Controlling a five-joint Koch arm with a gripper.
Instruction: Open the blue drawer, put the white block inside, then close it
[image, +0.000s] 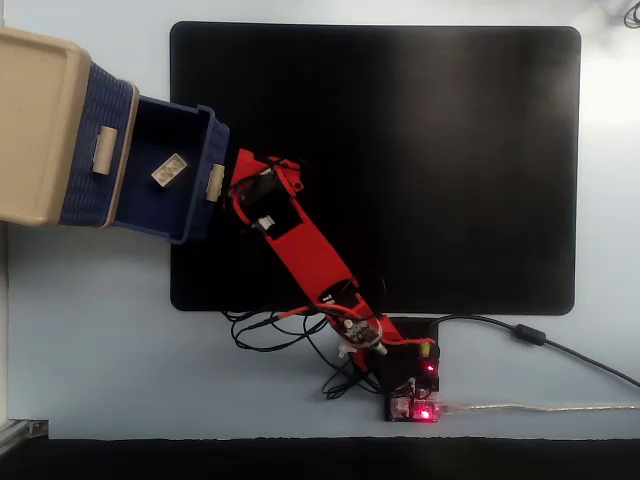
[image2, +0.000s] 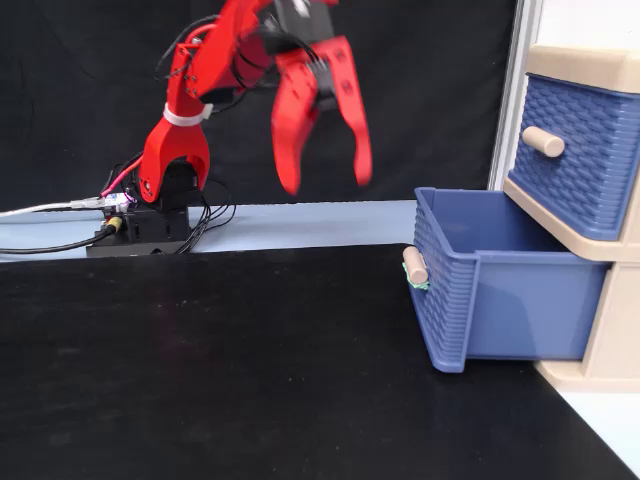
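Note:
The blue drawer (image: 158, 125) (image2: 445, 300) is pulled out of the beige cabinet (image: 35, 120) (image2: 620, 330) onto the black mat. In the fixed view from above, the white block (image: 170, 171) lies on the drawer's floor; the drawer wall hides it in the side fixed view. My red gripper (image2: 326, 187) hangs in the air to the left of the drawer's handle (image2: 414, 266). Its two fingers are spread wide with nothing between them. From above, the gripper (image: 258, 183) sits just right of the drawer front, clear of it.
The upper blue drawer (image: 95, 150) (image2: 575, 150) is shut, its handle sticking out. The black mat (image: 430, 150) (image2: 200, 370) covers most of the table. The arm's base (image: 410, 385) (image2: 140, 225) has loose cables around it.

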